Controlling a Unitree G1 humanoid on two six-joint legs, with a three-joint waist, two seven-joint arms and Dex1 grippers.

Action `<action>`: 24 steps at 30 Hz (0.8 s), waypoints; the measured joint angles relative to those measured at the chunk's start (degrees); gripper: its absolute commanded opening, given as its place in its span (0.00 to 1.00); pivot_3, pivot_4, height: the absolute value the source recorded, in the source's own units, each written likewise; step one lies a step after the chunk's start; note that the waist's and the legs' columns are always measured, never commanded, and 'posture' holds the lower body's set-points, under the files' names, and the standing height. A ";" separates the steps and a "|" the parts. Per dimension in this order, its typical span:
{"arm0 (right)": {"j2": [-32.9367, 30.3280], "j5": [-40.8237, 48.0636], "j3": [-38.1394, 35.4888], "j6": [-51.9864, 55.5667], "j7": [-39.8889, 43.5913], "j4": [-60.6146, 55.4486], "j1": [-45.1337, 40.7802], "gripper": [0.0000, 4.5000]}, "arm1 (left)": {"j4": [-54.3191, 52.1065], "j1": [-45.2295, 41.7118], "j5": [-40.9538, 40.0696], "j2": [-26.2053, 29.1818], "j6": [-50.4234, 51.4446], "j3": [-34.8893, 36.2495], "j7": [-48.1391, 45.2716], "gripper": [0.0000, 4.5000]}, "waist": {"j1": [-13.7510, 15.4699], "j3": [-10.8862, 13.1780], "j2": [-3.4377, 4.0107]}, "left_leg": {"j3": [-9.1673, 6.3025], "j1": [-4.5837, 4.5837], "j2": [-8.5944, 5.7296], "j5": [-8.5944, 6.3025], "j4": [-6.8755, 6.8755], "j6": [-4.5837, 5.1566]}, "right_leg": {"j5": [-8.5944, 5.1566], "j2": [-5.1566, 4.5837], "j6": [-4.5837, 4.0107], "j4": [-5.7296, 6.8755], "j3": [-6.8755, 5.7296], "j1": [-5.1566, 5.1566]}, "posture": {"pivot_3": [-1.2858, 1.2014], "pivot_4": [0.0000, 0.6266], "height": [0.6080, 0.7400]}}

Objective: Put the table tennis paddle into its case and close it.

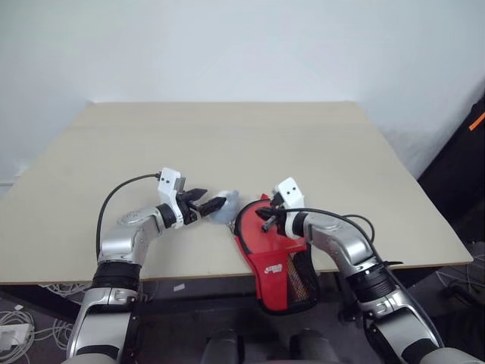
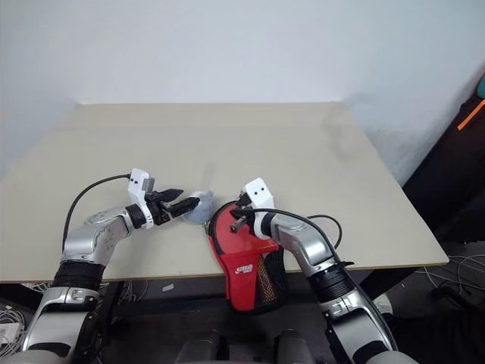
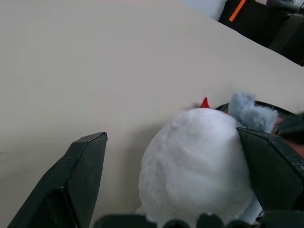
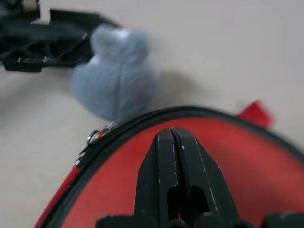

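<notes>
The case (image 1: 269,250) lies at the table's front edge, red with black edging and a white logo; its mesh end (image 1: 301,282) hangs over the edge. I cannot tell the table tennis paddle apart from the case's red surface. My right gripper (image 1: 265,221) is shut, its fingertips (image 4: 175,137) pressed together just above the red panel near the black edging. A zip pull (image 4: 92,137) sits on that edging. My left gripper (image 1: 214,199) is open around a fluffy pale grey ball (image 3: 199,166) beside the case's rounded end; one finger touches the ball, the other stands apart.
The beige table (image 1: 227,136) stretches away behind both grippers to a white wall. Its front edge (image 1: 189,277) runs just below my hands. Cables (image 1: 15,326) lie on the floor at the left. Dark equipment (image 1: 470,174) stands past the table's right side.
</notes>
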 measured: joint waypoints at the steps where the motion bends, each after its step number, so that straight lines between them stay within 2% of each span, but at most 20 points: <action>1: 0.61 -0.77 0.50 -0.94 0.48 1.49 0.30 0.00 | 0.45 -0.17 0.18 -0.35 -0.27 0.04 0.02 1.00 | -0.01 0.00 0.00 | 0.00 0.00 0.00 0.00 0.00 0.00 | 0.01 0.00 -0.02 0.00 0.00 0.00 | 0.52 0.00 1.00; 15: 4.29 -4.95 0.00 -6.33 2.16 6.58 0.56 0.00 | 4.41 -1.12 2.30 -4.36 -1.30 0.20 0.58 1.00 | -0.45 -0.08 -0.08 | -0.01 0.15 0.03 0.00 -0.01 -0.02 | 0.03 0.02 -0.03 0.08 -0.01 0.07 | 0.52 0.00 1.00; 19: 4.98 -5.61 -0.46 -6.46 2.15 6.99 0.56 0.00 | 3.08 0.34 2.33 -4.95 -0.14 -0.47 -0.47 0.80 | -0.68 -0.14 -0.11 | -0.01 0.16 0.03 -0.01 -0.02 -0.02 | 0.05 0.02 -0.07 0.09 -0.01 0.08 | 0.52 0.00 1.00; 24: 5.43 -6.09 -1.00 -6.46 2.10 7.47 0.55 0.00 | 1.42 1.30 2.38 -5.23 0.61 -0.97 -0.90 0.42 | -0.67 -0.30 -0.12 | -0.02 0.19 0.04 -0.01 -0.02 -0.03 | 0.05 0.02 -0.07 0.10 -0.01 0.10 | 0.52 0.00 1.00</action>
